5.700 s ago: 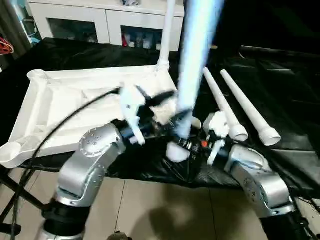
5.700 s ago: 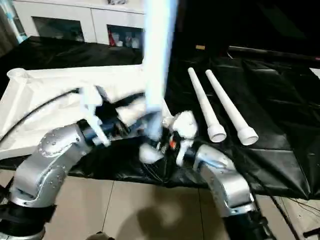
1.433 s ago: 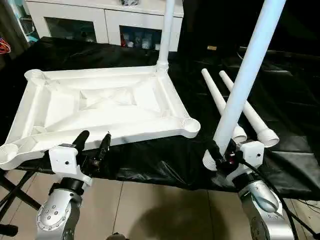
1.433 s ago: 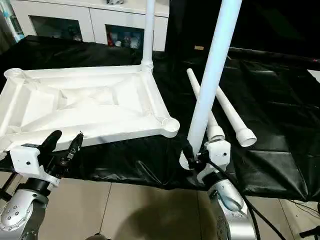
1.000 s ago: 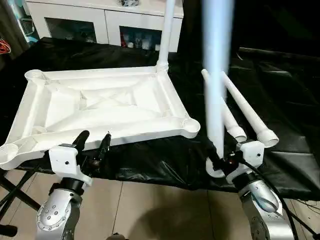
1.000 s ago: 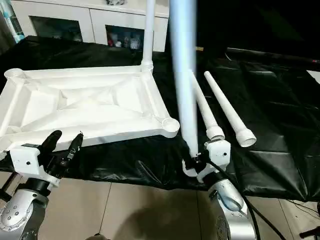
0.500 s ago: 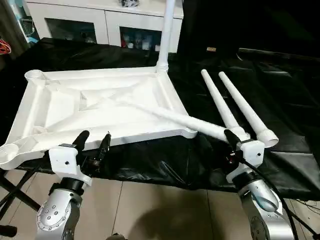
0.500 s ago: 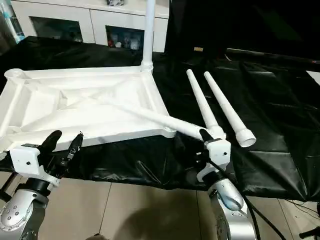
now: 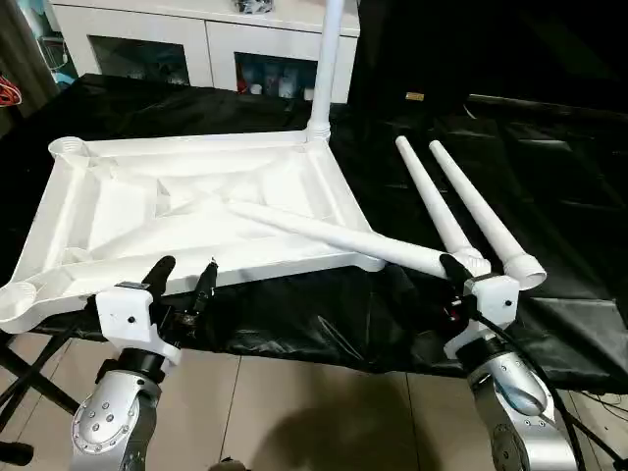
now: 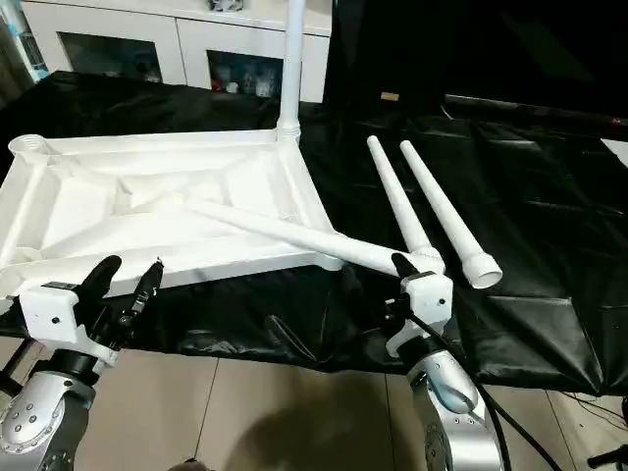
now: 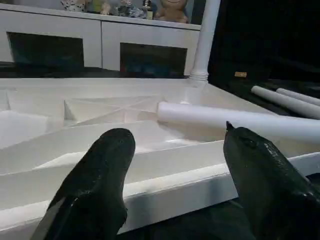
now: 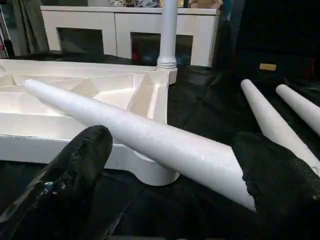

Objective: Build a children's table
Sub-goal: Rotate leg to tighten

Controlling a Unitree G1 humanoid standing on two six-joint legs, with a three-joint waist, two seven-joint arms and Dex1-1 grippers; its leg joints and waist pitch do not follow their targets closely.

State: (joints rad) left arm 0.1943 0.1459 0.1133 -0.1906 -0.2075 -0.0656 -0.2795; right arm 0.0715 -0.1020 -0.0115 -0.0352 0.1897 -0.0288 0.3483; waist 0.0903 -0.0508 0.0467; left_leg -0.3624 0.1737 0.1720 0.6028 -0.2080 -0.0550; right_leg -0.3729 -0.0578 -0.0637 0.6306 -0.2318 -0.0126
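Between right pincer fingers, leg

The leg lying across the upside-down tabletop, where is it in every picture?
Left eye view: the fallen leg slants from the tabletop's middle over its near right corner.
Right eye view: same slant, thick end by the right claw.
Left wrist view: a white bar beyond the claw's fingers.
Right wrist view: it crosses between the fingers.
Shared landmark: the standing leg in the far corner socket.

White cabinet behind black sheet
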